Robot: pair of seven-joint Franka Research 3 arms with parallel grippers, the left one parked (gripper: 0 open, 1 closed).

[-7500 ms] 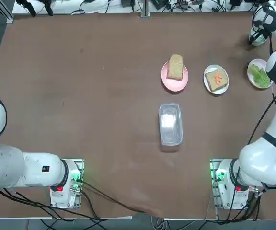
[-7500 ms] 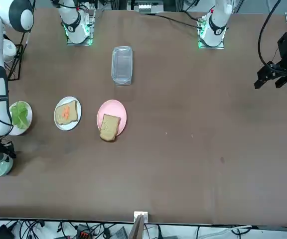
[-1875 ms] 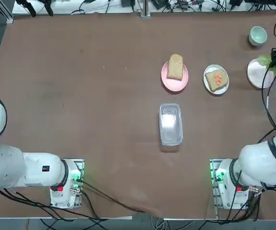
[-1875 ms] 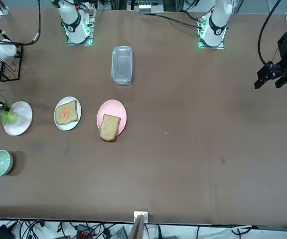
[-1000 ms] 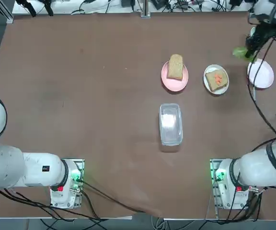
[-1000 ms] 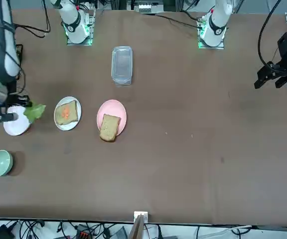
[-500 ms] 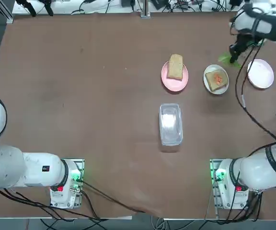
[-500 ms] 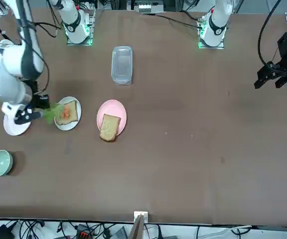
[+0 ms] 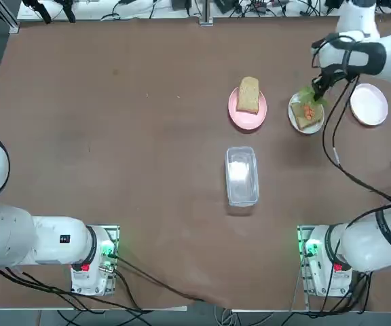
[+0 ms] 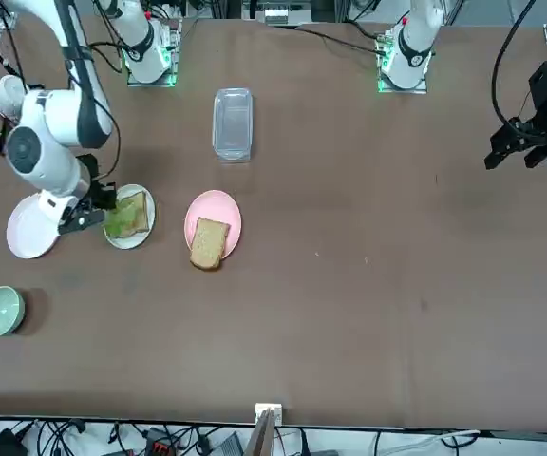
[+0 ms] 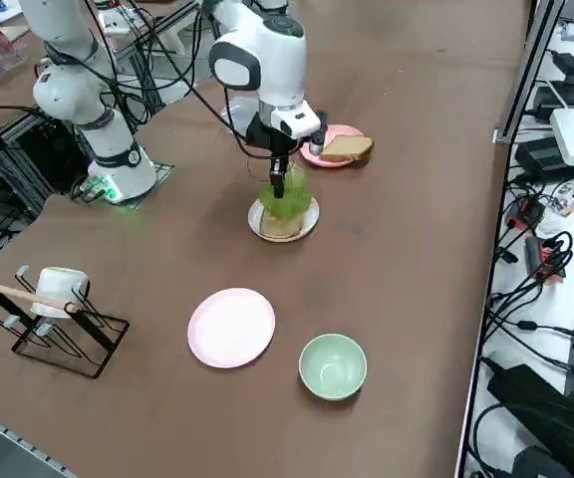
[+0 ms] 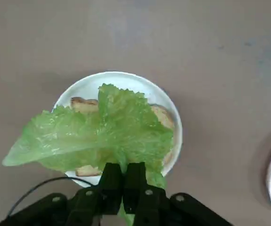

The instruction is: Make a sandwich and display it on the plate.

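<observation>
The brown tabletop (image 10: 330, 323) carries one pink plate (image 10: 200, 207), two white plates (image 10: 32, 239) (image 10: 126, 243), one clear container (image 10: 233, 123), one green bowl (image 10: 1, 312) and one black rack (image 11: 80, 347).

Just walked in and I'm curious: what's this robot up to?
The robot's right gripper has its jaws shut on a lettuce leaf, over the white plate where a toast slice lies with orange carrot bits. It looks to be building a sandwich. The other toast slice is on the pink plate.
</observation>
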